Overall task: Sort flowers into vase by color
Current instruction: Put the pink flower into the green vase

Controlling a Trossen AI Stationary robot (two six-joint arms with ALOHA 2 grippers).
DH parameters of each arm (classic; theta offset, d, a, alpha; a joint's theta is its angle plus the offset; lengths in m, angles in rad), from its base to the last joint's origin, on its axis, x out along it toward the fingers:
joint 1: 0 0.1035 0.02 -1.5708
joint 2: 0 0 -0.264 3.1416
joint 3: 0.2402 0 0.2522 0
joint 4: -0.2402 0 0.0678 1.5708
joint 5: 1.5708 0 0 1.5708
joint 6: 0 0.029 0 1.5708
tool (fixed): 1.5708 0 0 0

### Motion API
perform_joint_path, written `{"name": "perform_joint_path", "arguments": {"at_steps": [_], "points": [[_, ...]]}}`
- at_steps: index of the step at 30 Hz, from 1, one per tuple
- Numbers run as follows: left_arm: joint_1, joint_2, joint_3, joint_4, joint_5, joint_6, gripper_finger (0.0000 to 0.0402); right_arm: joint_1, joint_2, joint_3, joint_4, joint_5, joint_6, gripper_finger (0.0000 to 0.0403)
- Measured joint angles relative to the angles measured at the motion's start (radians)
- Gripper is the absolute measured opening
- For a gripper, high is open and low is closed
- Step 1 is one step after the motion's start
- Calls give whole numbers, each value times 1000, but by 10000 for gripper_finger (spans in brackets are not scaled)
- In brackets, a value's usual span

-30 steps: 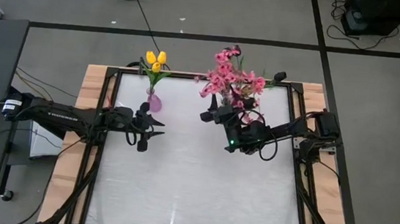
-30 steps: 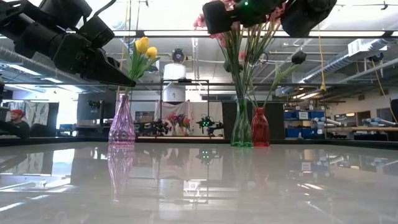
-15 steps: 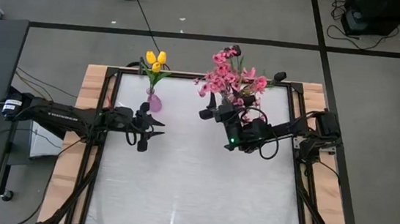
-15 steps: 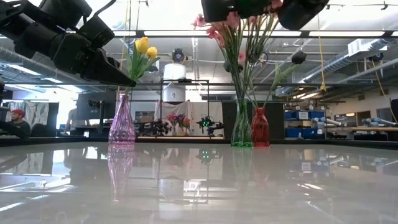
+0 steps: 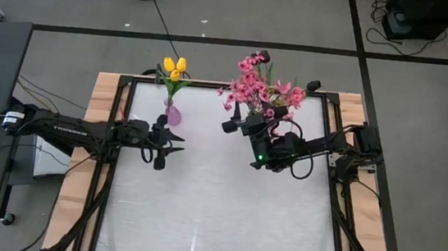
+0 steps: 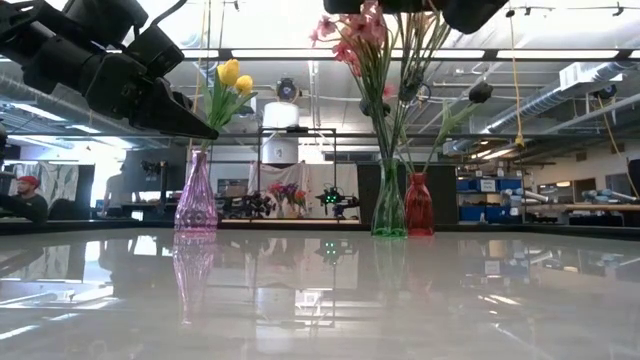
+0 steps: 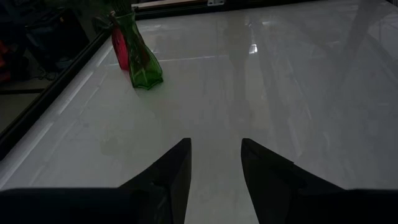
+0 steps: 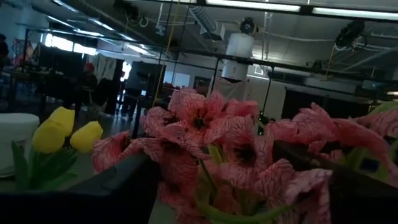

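A spray of pink blossoms [image 6: 352, 32] stands with its stems in the green vase [image 6: 389, 210] at the table's far side. My right gripper [image 5: 230, 127] hangs open high above that vase, level with the blossoms [image 8: 205, 124], which stand between its fingers. Yellow tulips [image 5: 174, 67] stand in the purple vase [image 6: 196, 195]. A dark tulip [image 6: 480, 92] rises from the red vase [image 6: 418, 205]. My left gripper [image 7: 214, 149] hovers open over the table beside the purple vase, with nothing between its fingers. My right gripper has the pink blossoms' heads [image 8: 186, 155] between its open fingers. I cannot tell whether either finger touches them. The stems stay upright in the green vase.
The three vases stand along the table's far edge, green and red close together [image 7: 134, 56]. The wide white table top [image 5: 215, 215] lies toward the near edge. A black frame [image 5: 332, 136] runs round the table.
My right gripper has risen, passing almost out of the top of the low view and baring more of the pink blossoms. The stems have stayed in the green vase.
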Motion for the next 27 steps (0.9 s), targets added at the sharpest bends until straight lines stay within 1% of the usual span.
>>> {"name": "perform_joint_path", "arguments": {"at_steps": [6,9,12,15,18,22,23,26,27], "points": [[0,0,0,0,0,0,146,10,-10,6,0,36,18,309],[0,0,0,0,0,0,146,10,-10,10,-9,51,-21,309],[0,0,0,0,0,0,146,-2,-15,-7,-4,41,23,309],[0,0,0,0,0,0,146,11,-16,-2,-11,35,22,309],[0,0,0,0,0,0,146,15,-24,-3,-1,13,102,309],[0,0,0,0,0,0,146,19,-21,-6,-4,29,127,309],[0,0,0,0,0,0,146,18,-22,-6,-5,35,120,309],[0,0,0,0,0,0,146,19,-22,9,-38,109,36,309],[0,0,0,0,0,0,146,20,-22,9,-38,103,34,309]]}}
